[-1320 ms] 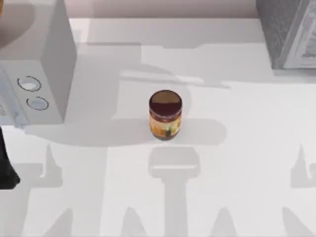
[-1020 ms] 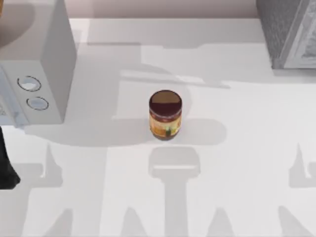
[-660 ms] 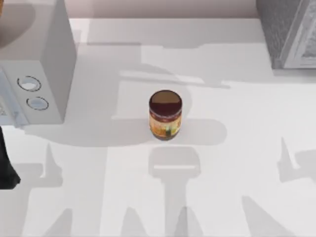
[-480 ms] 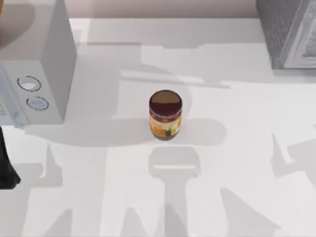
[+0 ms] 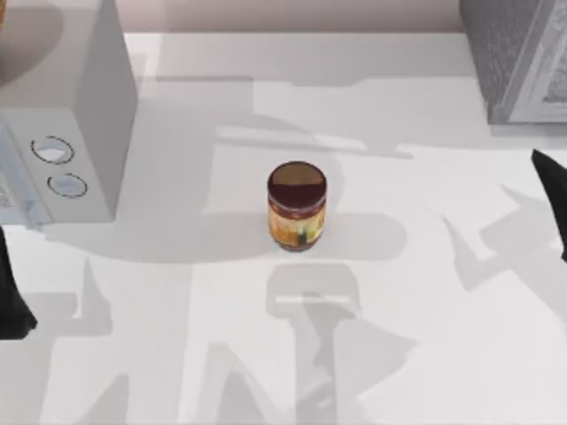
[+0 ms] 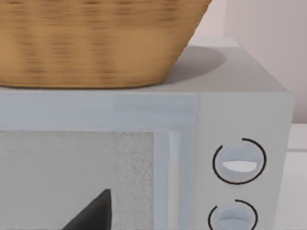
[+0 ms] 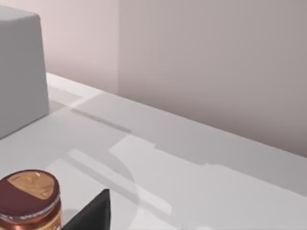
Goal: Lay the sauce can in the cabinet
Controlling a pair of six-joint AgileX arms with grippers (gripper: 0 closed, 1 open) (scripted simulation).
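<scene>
Top view: sauce can [image 5: 297, 206] upright mid-desk [image 5: 425, 354], untouched; right tool [image 5: 551, 208] at the right edge, left tool [image 5: 11, 292] at the left edge, finger spread cannot be told on either; risk: a sideways approach tips the can.

One can [image 5: 297, 205], upright, mid-table [image 5: 425, 354]. One microwave [image 5: 66, 133] at left, two round dials [image 5: 52, 150] on front. One wicker basket [image 6: 96, 43] atop microwave. One grey cabinet [image 5: 518, 57] at right rear. Two dark arm parts: left edge [image 5: 11, 292], right edge [image 5: 554, 199].
</scene>
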